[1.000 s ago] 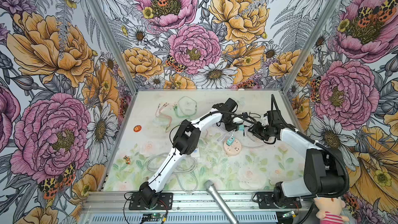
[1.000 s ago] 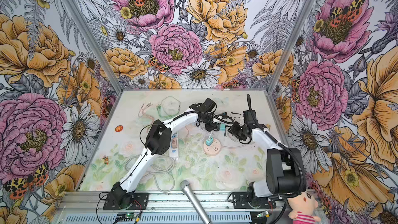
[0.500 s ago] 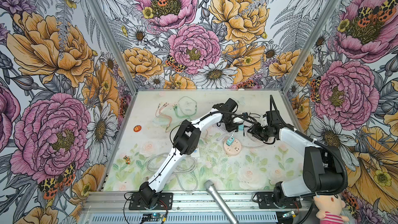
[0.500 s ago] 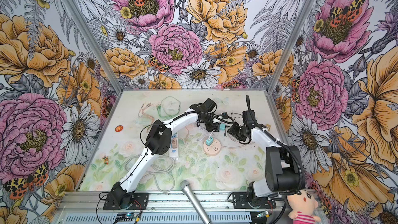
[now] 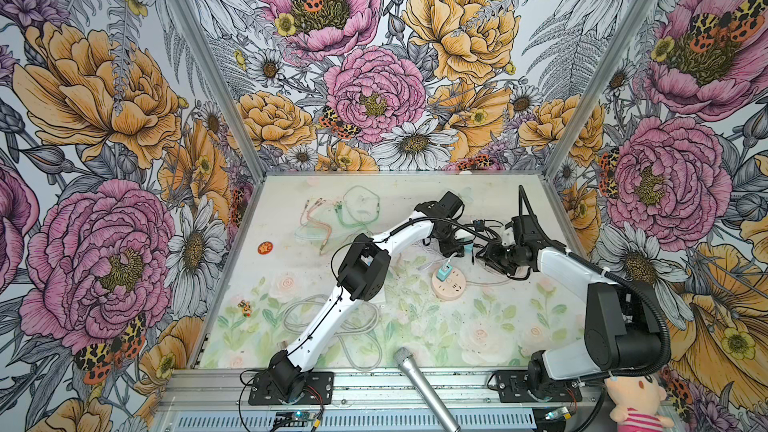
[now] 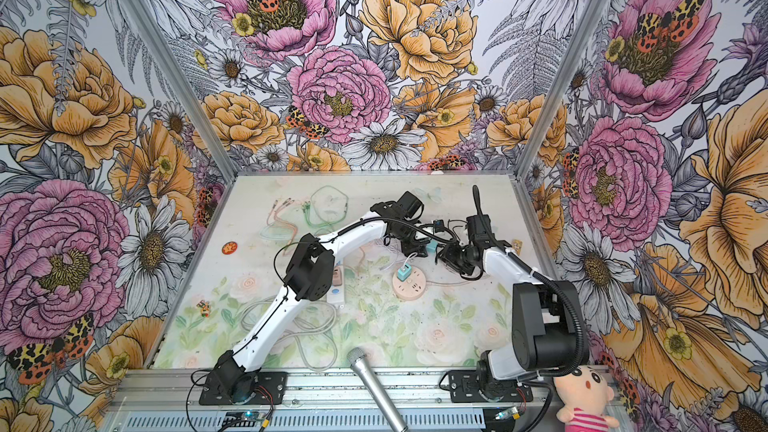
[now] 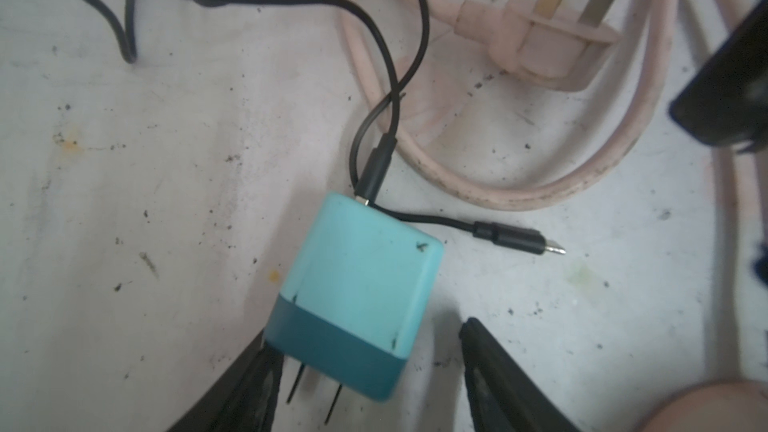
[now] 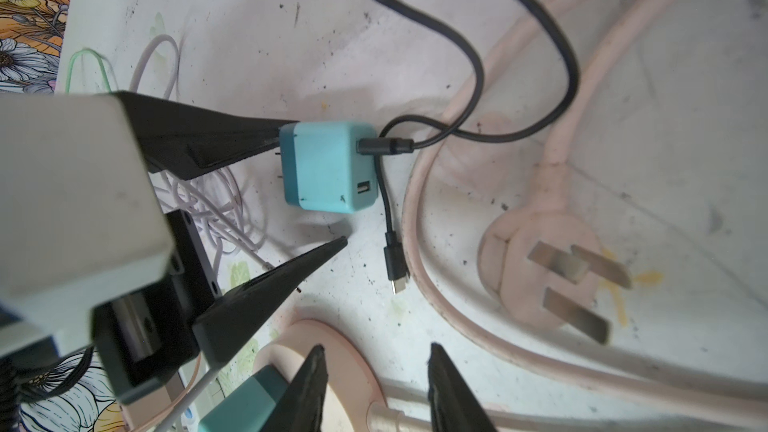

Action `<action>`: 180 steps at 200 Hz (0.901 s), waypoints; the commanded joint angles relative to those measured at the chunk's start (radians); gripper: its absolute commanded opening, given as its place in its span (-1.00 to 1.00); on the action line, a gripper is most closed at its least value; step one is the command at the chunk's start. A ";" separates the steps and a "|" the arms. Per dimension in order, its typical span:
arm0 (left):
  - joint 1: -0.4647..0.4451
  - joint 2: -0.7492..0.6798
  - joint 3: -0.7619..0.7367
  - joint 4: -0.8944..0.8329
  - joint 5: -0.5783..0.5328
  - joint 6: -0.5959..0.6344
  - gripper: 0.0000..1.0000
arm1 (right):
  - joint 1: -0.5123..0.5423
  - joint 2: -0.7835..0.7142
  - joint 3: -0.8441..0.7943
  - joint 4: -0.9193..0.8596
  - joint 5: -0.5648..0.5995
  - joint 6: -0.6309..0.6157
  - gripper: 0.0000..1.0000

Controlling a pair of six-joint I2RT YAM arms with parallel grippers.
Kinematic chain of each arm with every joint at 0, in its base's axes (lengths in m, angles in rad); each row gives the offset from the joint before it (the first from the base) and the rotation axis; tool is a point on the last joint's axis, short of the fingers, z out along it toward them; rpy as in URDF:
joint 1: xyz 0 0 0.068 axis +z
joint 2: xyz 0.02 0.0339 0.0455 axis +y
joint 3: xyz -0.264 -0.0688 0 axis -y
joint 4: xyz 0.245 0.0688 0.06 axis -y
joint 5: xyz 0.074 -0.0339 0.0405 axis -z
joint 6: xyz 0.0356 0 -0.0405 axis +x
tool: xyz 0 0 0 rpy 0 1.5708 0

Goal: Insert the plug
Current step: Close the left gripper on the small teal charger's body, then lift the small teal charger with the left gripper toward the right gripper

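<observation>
The plug (image 7: 357, 284) is a light-blue charger cube with a dark teal end and two prongs. It lies on its side on the table with a black cable (image 7: 415, 35) in its socket. My left gripper (image 7: 365, 334) is open and straddles the teal end. One finger (image 8: 232, 135) touches the cube (image 8: 328, 168); the other finger (image 8: 291, 276) stands apart. In both top views the cube (image 5: 467, 248) (image 6: 432, 246) lies behind the round pink socket strip (image 5: 448, 284) (image 6: 409, 284). My right gripper (image 8: 376, 349) hovers open and empty over the strip's rim (image 8: 353, 371).
A second teal charger (image 5: 443, 273) (image 8: 241, 405) stands plugged into the round strip. Its pink cord ends in a three-pin plug (image 8: 548, 268) beside the cube. A white cable tangle (image 8: 208, 209), a white power strip (image 6: 336, 288), coloured cables (image 5: 332, 218) and a microphone (image 5: 419, 384) lie about.
My left gripper's jaws have spread wider round the charger cube, which now rests on the table. Both arms have stayed almost where they were.
</observation>
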 commanded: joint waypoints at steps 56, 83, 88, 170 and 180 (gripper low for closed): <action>0.001 0.063 0.084 -0.009 -0.063 0.076 0.44 | 0.007 -0.021 -0.001 0.014 -0.027 -0.014 -0.17; -0.001 0.066 0.073 -0.008 -0.030 0.081 0.44 | 0.005 -0.015 -0.002 0.012 -0.033 -0.019 -0.17; -0.002 0.065 0.071 -0.008 -0.022 0.082 0.44 | 0.005 -0.014 -0.003 0.013 -0.033 -0.019 -0.17; -0.023 0.010 -0.008 -0.029 0.033 0.101 0.19 | -0.006 -0.062 -0.024 0.012 -0.017 -0.003 -0.17; -0.026 0.006 -0.021 -0.030 0.027 0.101 0.13 | -0.006 -0.069 -0.033 0.012 -0.015 -0.001 -0.17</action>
